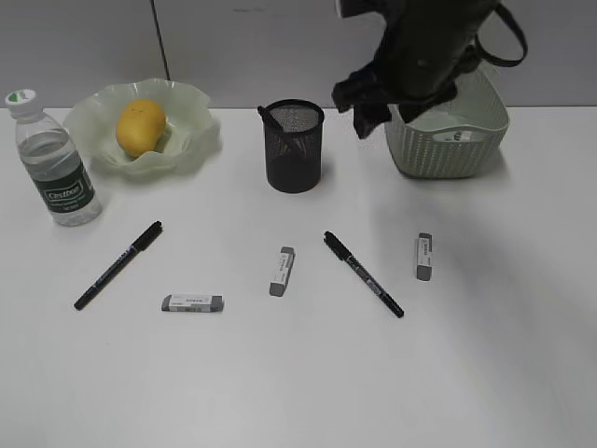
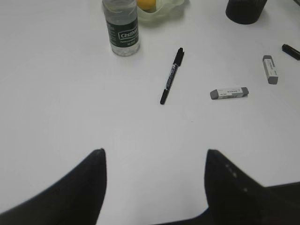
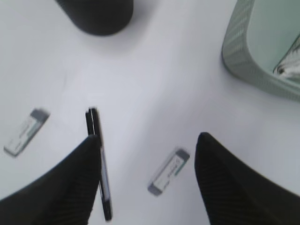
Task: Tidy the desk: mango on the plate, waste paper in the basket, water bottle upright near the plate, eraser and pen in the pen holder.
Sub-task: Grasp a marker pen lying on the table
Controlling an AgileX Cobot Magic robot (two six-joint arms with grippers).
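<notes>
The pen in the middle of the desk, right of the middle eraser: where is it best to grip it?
Probably from above, across the mid-barrel of the pen. It lies flat and diagonal, clear of both erasers, so jaws should close across its thin width.

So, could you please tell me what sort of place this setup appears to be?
Probably an office or lab desk staged for a tidying exercise: a plain white desk against grey wall panels, with pens and erasers scattered near a mesh pen holder.

Both arms hang raised, left pincer [image 2: 154, 187] and right pincer [image 3: 147, 180] spread wide, holding nothing.
</notes>
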